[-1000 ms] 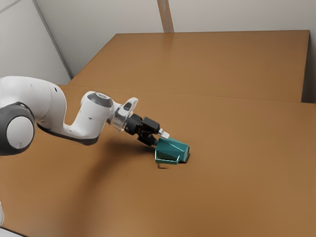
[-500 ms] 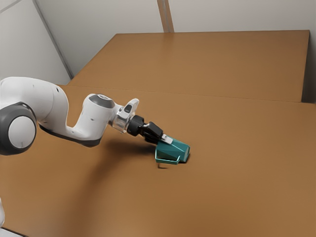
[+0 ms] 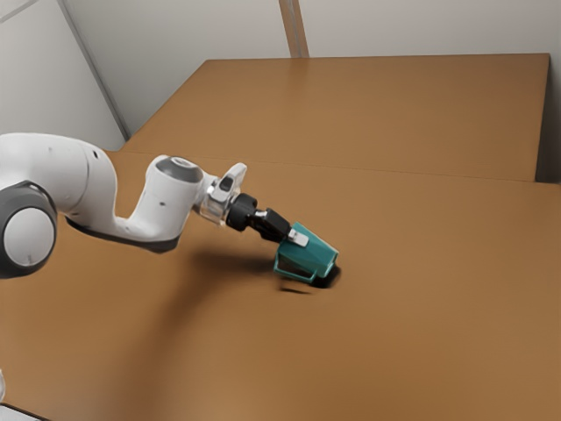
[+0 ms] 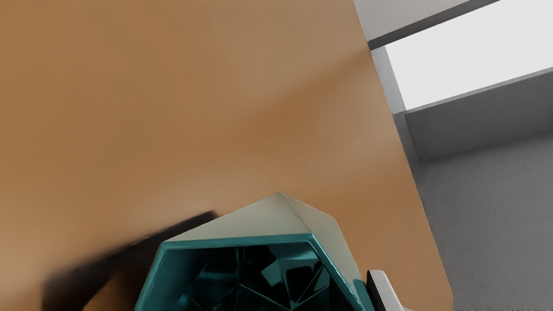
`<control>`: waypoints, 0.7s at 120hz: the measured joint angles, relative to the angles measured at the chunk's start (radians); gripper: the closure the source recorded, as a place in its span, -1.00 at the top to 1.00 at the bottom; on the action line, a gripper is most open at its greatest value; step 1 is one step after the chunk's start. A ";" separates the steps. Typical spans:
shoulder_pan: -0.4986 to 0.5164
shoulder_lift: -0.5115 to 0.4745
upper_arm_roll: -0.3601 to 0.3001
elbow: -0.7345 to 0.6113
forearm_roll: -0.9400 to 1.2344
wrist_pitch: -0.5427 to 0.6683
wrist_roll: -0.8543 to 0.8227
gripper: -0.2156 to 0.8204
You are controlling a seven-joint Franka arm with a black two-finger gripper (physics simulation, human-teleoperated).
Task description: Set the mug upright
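The teal faceted mug [image 3: 308,253] is tilted in the exterior view, its base toward the exterior view's right and its handle low on the near side. Dark shadow lies beneath it, and its base end looks lifted off the table. My gripper [image 3: 298,236] is shut on the mug near the mouth, one pale fingertip against its upper side. In the wrist view the open mouth of the mug [image 4: 255,276] faces my hand, with pale outer facets behind the rim. Part of my gripper [image 4: 382,287] presses beside the rim there; the opposite finger is hidden.
The brown tabletop [image 3: 421,316] spreads around the mug, with a second brown surface [image 3: 377,114] behind it. In the wrist view, a table edge [image 4: 404,142] runs beside grey floor and wall. The mug's dark shadow [image 4: 103,268] falls on the table.
The gripper has closed on the mug from its earlier spread. Over the last half second the hand has risen a little, and the mug has tilted and lifted with it, its shadow widening below.
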 joint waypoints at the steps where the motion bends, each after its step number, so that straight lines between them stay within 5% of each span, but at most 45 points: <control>1: -0.001 -0.003 0.000 0.000 0.001 0.001 0.000 -0.90; 32: -0.020 -0.110 -0.002 -0.004 0.192 0.069 -0.055 -0.92; 84: -0.039 -0.297 -0.042 -0.058 0.949 0.244 -0.396 -0.92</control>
